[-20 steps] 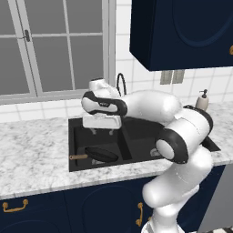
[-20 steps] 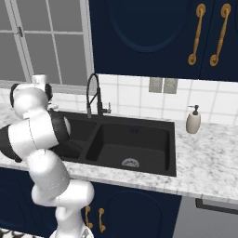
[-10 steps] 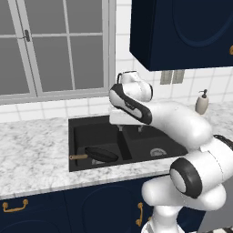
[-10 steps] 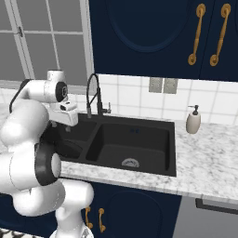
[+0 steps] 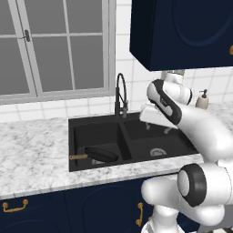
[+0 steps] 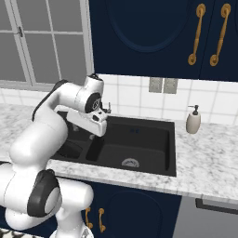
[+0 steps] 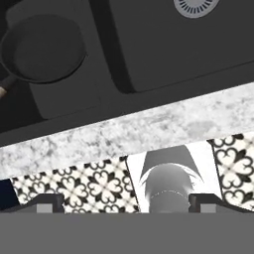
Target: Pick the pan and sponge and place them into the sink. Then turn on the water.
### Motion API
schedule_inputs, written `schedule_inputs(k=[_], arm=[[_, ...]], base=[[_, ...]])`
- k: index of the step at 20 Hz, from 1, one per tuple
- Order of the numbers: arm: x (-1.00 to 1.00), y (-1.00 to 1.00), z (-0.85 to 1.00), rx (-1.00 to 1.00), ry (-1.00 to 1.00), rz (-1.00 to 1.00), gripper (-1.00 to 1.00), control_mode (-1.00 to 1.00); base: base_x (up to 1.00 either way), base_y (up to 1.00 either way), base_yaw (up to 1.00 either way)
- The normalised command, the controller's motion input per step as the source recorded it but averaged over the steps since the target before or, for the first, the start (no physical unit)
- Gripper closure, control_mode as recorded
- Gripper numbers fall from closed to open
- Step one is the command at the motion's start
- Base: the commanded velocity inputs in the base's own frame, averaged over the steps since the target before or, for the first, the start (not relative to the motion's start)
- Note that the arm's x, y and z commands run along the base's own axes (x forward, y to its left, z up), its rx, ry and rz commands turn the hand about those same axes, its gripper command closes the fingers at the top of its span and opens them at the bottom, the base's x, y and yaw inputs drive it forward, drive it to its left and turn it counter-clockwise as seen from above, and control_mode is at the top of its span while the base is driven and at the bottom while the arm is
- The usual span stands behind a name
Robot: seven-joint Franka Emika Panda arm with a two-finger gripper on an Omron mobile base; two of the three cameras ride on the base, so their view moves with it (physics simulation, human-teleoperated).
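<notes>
A matte-black double-basin sink (image 5: 136, 136) sits in a speckled grey-white marble counter (image 5: 32, 154); no lettering is legible anywhere. The round black pan (image 5: 101, 154) lies in the left basin, its wooden handle (image 5: 77, 157) resting toward the basin's left wall. The gripper (image 6: 106, 109) hangs empty above the sink with its fingers spread wide apart. The hand view adds patterned black-and-white floor tiles (image 7: 74, 191) below the counter edge, while the right base view shows a cream soap dispenser (image 6: 193, 121) beside the right basin. An arched black faucet (image 5: 120, 95) rises behind the divider.
</notes>
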Motion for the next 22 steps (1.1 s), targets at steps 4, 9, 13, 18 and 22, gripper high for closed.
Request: schedule_inputs(k=[4, 9, 13, 18, 22], arm=[[0.00, -0.69, -0.04, 0.08, 0.00, 0.03, -1.00, -1.00], [0.24, -0.15, -0.21, 0.03, -0.08, 0.00, -1.00, -1.00], [0.87, -0.28, -0.13, 0.02, -0.31, 0.00, -1.00, -1.00], [1.00, -0.27, -0.04, 0.07, -0.31, 0.00, -1.00, -1.00], [0.98, -0.07, -0.16, 0.04, -0.07, 0.00, -1.00, -1.00]], base=[[0.00, 0.00, 0.00], [0.00, 0.00, 0.00], [0.00, 0.00, 0.00], [0.00, 0.00, 0.00], [0.00, 0.00, 0.00]])
